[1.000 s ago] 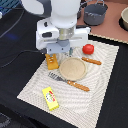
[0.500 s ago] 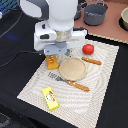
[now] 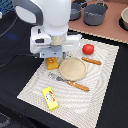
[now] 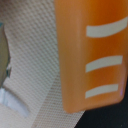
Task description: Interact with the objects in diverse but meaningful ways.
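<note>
One arm (image 3: 47, 22) stands low over the woven mat (image 3: 100, 75), and its white body hides most of the claw (image 3: 54, 54). The claw is open.

Just under the arm, the orange block (image 3: 52, 63) lies on the mat at its left edge, close beside the tan plate (image 3: 73, 68). In the wrist view the block (image 4: 92, 52) fills most of the picture and looks blurred; three pale curved ridges cross its face. Beside it the wrist view shows the mat's weave, and at one border a greenish-brown piece and a pale shiny piece (image 4: 12, 102) that I cannot name for sure.

The red ball (image 3: 88, 48) sits on the mat, near the plate but apart from it. The yellow packet (image 3: 50, 97) lies flat on the mat, nearer to the camera, well apart from the block. I do not find the white fish piece in these views.

One wooden-handled piece of cutlery (image 3: 91, 61) lies between the ball and the plate, and a second one (image 3: 75, 84) lies along the near side of the plate. Two grey pots (image 3: 95, 13) stand beyond the mat on a brown surface (image 3: 112, 31).
</note>
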